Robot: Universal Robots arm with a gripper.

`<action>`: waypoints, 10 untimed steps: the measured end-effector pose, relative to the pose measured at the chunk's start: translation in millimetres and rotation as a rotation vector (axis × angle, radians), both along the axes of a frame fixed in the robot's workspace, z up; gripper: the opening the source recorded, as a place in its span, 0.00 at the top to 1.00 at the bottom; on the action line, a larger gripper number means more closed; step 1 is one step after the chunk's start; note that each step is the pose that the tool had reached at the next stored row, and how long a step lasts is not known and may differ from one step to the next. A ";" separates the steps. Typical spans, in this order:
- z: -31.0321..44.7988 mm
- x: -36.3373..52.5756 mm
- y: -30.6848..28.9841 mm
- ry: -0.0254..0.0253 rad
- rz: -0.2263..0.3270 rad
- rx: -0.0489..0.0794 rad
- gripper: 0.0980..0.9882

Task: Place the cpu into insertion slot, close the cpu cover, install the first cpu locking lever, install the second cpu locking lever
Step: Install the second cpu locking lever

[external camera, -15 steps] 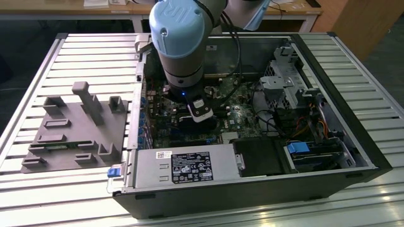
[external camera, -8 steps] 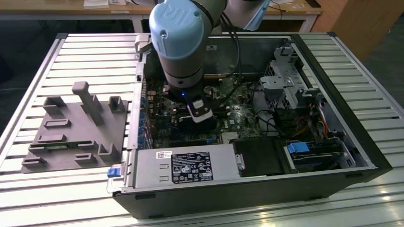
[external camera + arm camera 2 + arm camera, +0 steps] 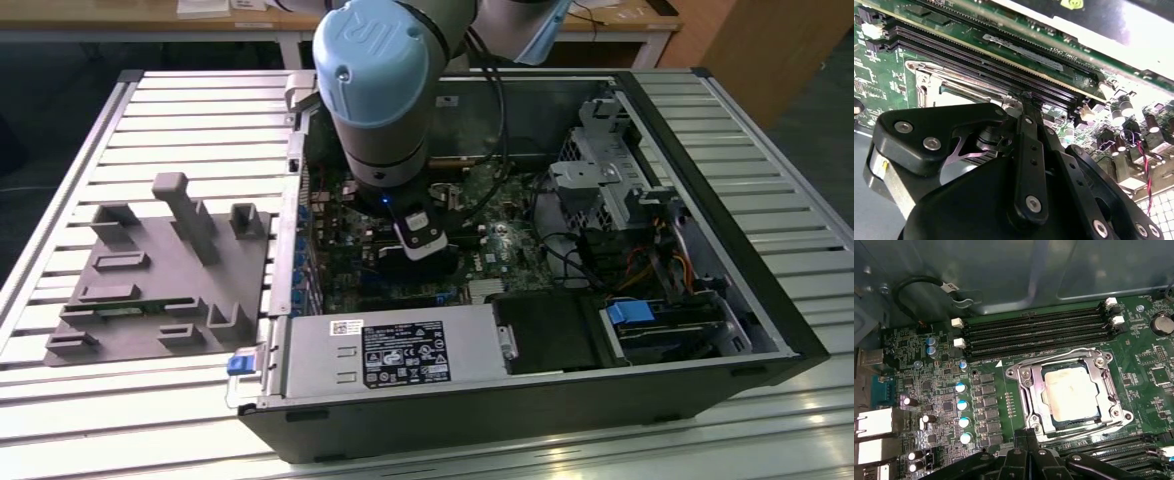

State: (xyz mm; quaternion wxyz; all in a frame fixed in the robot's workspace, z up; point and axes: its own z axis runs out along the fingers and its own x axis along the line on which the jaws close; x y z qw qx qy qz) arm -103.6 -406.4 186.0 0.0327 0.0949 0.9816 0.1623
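The cpu [image 3: 1071, 392], a pale square chip with smeared residue, lies in the insertion slot [image 3: 1025, 374] of the green motherboard. The silvery cpu cover [image 3: 1035, 392] lies flat over it, and the chip shows through its window. Thin metal levers run along the socket's edges; whether they are latched I cannot tell. My black gripper [image 3: 1027, 436] is shut, its tip right at the socket's near corner. In the second wrist view the gripper [image 3: 1026, 97] points at the edge of the socket frame [image 3: 929, 75]. In the exterior view the gripper [image 3: 400, 262] hangs low inside the open computer case.
Long memory slots [image 3: 1034, 332] lie just beyond the socket, and capacitors [image 3: 963, 405] stand beside it. A black cable [image 3: 914, 285] loops near the case wall. The power supply [image 3: 387, 350] and drive cage [image 3: 614, 180] flank the board. A grey fixture [image 3: 160, 270] sits on the slatted table.
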 end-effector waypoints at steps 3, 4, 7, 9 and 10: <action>0.7 -0.1 0.0 0.0000 0.000 0.000 0.99; 1.8 -0.1 0.0 -0.0001 0.000 0.000 0.99; 7.4 -0.1 0.0 -0.0001 0.000 0.000 0.99; 11.7 -0.1 0.0 0.0000 0.000 0.000 0.99; 14.0 0.0 0.0 0.0000 0.000 0.000 0.99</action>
